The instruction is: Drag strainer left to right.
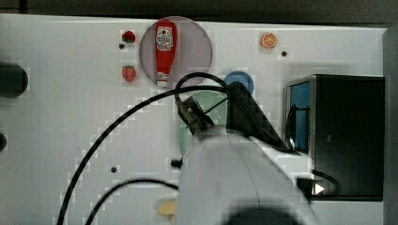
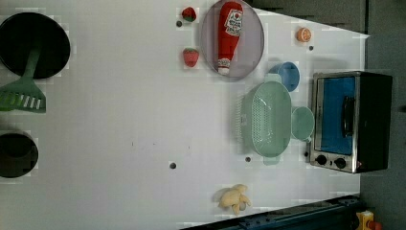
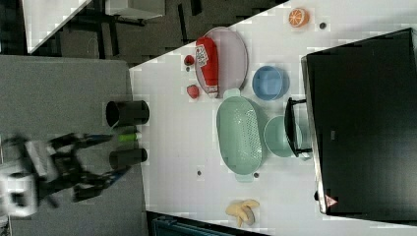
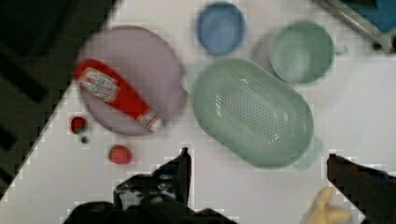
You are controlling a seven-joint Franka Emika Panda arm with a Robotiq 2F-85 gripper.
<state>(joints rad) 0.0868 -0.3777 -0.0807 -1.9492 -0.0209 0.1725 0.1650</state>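
Strainer (image 2: 267, 119) sits on the white table (image 2: 119, 143), well short of any dragging. Landmark: toaster oven (image 2: 352, 122). In the left view the strainer lies just to the oven's left, with a green mug (image 2: 302, 123) wedged between them and touching or nearly touching the strainer's rim. A blue bowl (image 2: 286, 75) is just beside the strainer's upper end, on the oven's upper-left side. A pink plate (image 2: 249, 57) with a ketchup bottle (image 2: 229, 36) sits farther from the oven, close to the strainer's top handle.

Handling, by judgement: thin moulded plastic, so light and fairly stiff, with a little flex at the rim. Smooth base on a smooth table should slide easily and may spin if pushed off-centre. Not fragile. Best holds look like the raised rim wall on a long side, or one of the small end tabs (image 2: 271, 160); hooking one finger inside the wall would do for a drag. The mug and bowl crowd the oven side, so the side away from the oven is freer.

Gripper (image 4: 257, 161) is spread wide and holds nothing. In the wrist view its two dark fingers (image 4: 180, 170) frame bare table, with the strainer lying clear beyond them, untouched. In the top view the arm (image 1: 234, 178) hangs over the strainer, which peeks out beneath it just off the oven's door side. The hand appears above the strainer, not at rim level; how high, cannot tell.
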